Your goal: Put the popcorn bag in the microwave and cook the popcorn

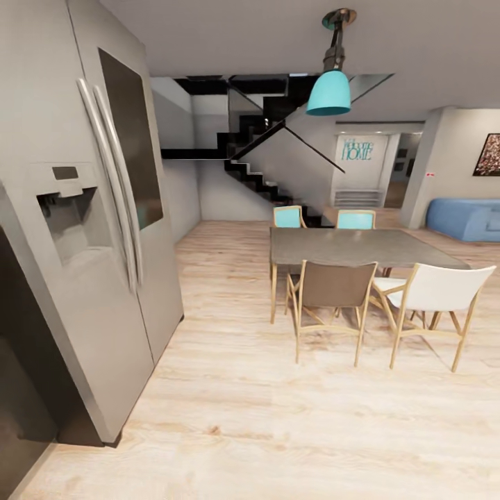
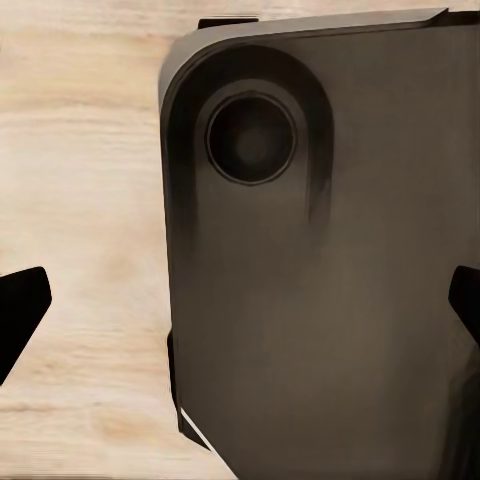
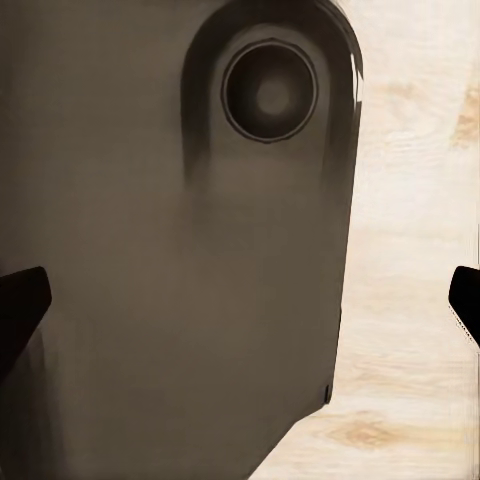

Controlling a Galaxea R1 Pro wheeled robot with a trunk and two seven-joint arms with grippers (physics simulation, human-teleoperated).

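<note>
Head view: grey two-door fridge (image 1: 104, 229) at left, dining table (image 1: 347, 246) with four chairs ahead on pale wood floor (image 1: 278, 417), teal pendant lamp (image 1: 328, 92) above, dark staircase (image 1: 257, 160) behind, blue sofa (image 1: 464, 219) far right. Popcorn bag, microwave not visible here. Left gripper (image 2: 240, 300) jaws spread wide, nothing between. Right gripper (image 3: 240, 300) same, spread, empty; each hangs over dark robot base part (image 2: 320, 280).

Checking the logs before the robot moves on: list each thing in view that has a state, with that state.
Fridge: both doors shut.
Pendant lamp: hanging, lit or not cannot be told.
Dining table: top bare.
Chairs: upright, drawn up to the table.
Left hand: open, holding nothing.
Right hand: open, holding nothing.
</note>
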